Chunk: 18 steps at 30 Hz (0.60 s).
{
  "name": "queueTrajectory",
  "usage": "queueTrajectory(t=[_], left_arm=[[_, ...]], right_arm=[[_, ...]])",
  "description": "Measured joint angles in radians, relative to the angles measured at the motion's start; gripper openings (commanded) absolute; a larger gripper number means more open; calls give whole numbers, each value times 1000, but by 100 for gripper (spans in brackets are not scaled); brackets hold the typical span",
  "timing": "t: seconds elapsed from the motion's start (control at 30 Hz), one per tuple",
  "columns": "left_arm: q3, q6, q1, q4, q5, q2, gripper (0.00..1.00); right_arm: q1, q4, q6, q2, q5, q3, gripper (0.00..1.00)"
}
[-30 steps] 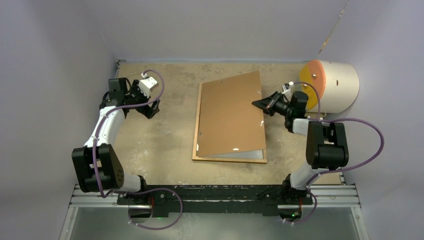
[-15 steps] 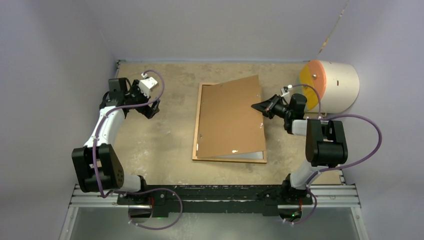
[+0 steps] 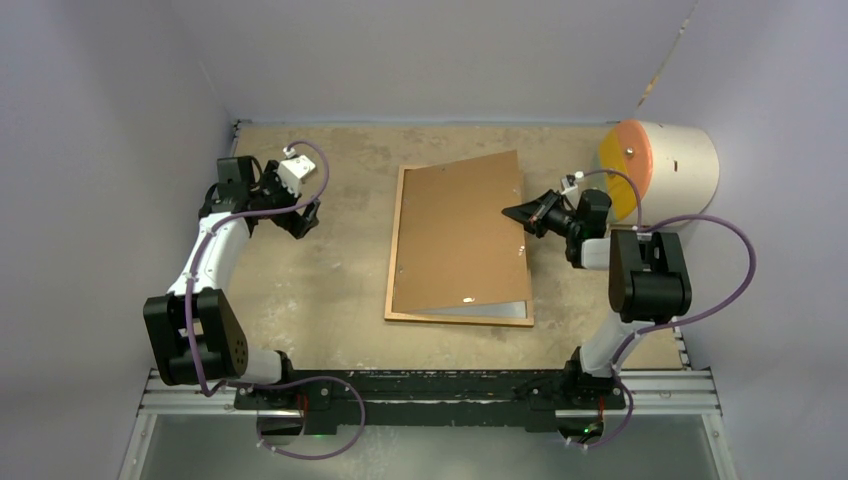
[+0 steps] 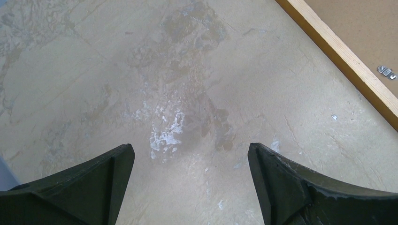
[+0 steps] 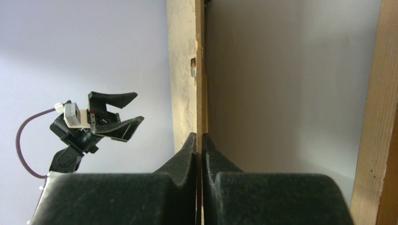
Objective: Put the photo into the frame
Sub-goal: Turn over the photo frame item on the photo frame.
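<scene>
The orange-brown wooden frame [image 3: 397, 245] lies flat mid-table. The plain brown backing board [image 3: 462, 232] lies over it, tilted, with its right edge raised. My right gripper [image 3: 512, 211] is shut on that raised edge; in the right wrist view the pads [image 5: 189, 149] pinch the thin board edge [image 5: 200, 70], with the frame rail [image 5: 380, 117] at the right. A pale grey sheet [image 3: 490, 310] shows under the board; I cannot tell whether it is the photo. My left gripper [image 3: 302, 222] is open and empty left of the frame, above bare table [image 4: 191, 187].
A white cylinder with an orange lid [image 3: 660, 172] lies at the back right, just behind the right arm. The left wrist view shows the frame's rail [image 4: 347, 61] and a small metal clip [image 4: 387, 71] on the board. Walls enclose the table on three sides.
The backing board has come down a little toward the frame, so the frame's far left corner now shows. My right gripper stays shut on its edge. The left arm has not moved.
</scene>
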Motion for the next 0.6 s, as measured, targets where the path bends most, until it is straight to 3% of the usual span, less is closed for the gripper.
queueTrajectory(t=[0.6], left_arm=[[0,1,0,-14,0,0,98]], right_arm=[[-4,30,2,40,3,11,0]])
